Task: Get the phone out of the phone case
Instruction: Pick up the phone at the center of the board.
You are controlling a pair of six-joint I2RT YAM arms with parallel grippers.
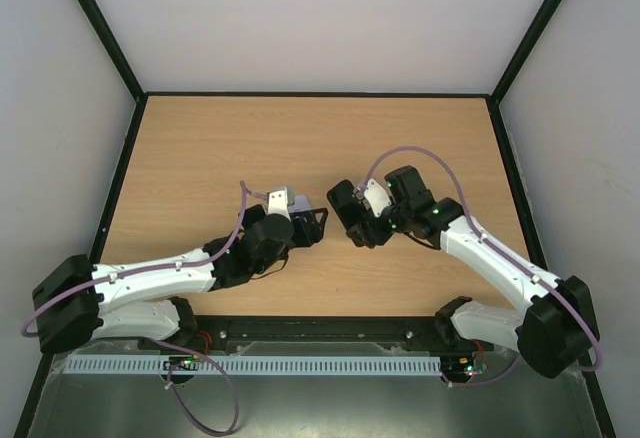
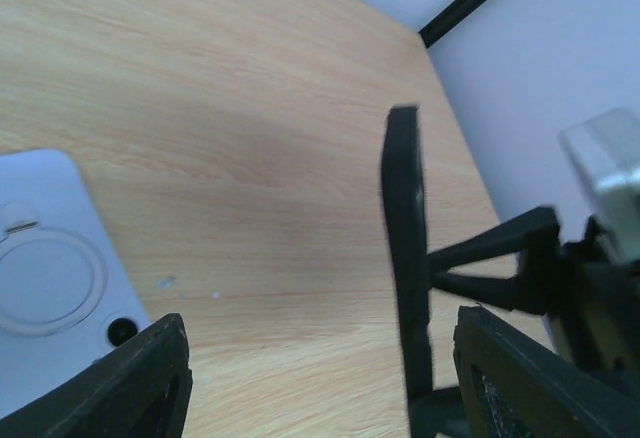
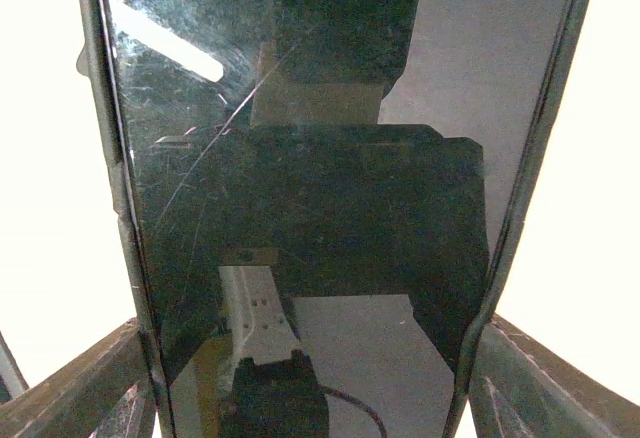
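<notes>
Left wrist view shows you the white phone case (image 2: 50, 278) lying flat on the table (image 2: 250, 108). The left gripper (image 2: 320, 358) has its jaws spread wide, both fingers well above the case. To the right of the case and apart from it, your right gripper (image 3: 310, 378) clamps the black phone (image 2: 403, 258), which stands upright. Its glass fills the right wrist view.
</notes>
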